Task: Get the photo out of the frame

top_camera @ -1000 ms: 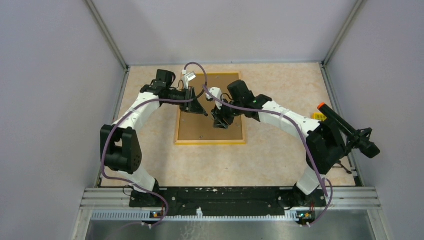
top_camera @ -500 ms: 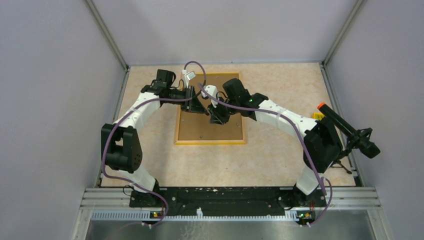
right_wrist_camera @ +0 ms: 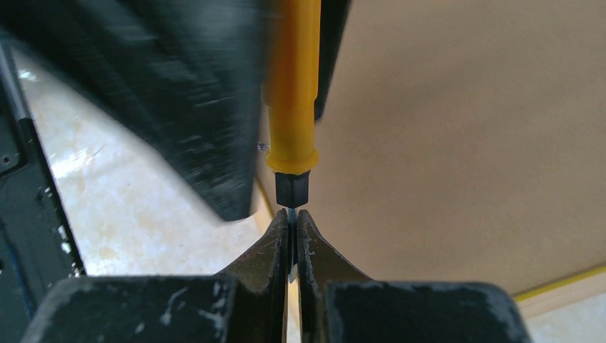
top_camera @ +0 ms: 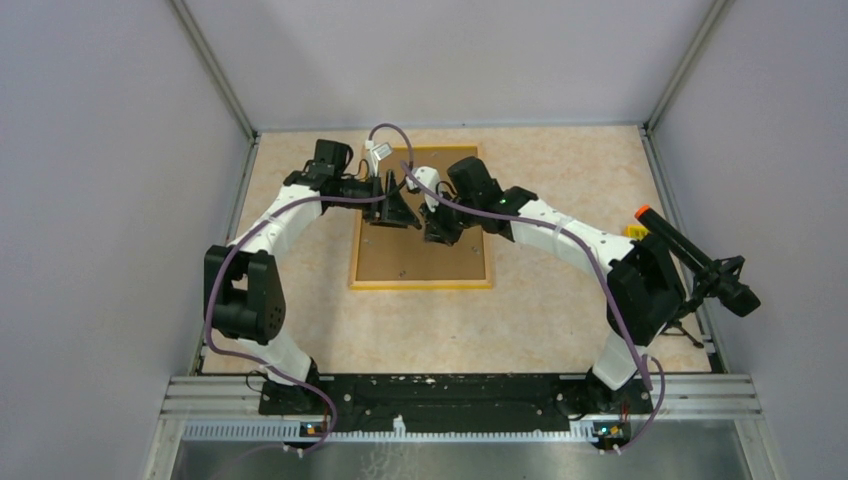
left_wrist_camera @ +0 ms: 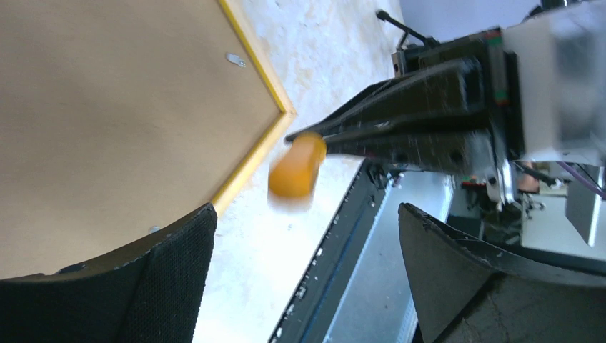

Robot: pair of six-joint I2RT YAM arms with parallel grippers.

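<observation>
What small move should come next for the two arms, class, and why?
Probably the left gripper should back away. Its jaws stand wide open around the yellow-handled screwdriver, and the right gripper is shut on its shaft, above the frame.

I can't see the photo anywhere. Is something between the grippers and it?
Yes. The frame lies face down, its brown back panel covering the whole opening and hiding any photo beneath. The right gripper is also shut on a yellow-handled screwdriver.

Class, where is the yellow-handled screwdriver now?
Right wrist view: the screwdriver is pinched by its shaft in the right gripper, over the frame, beside the left gripper.
</observation>
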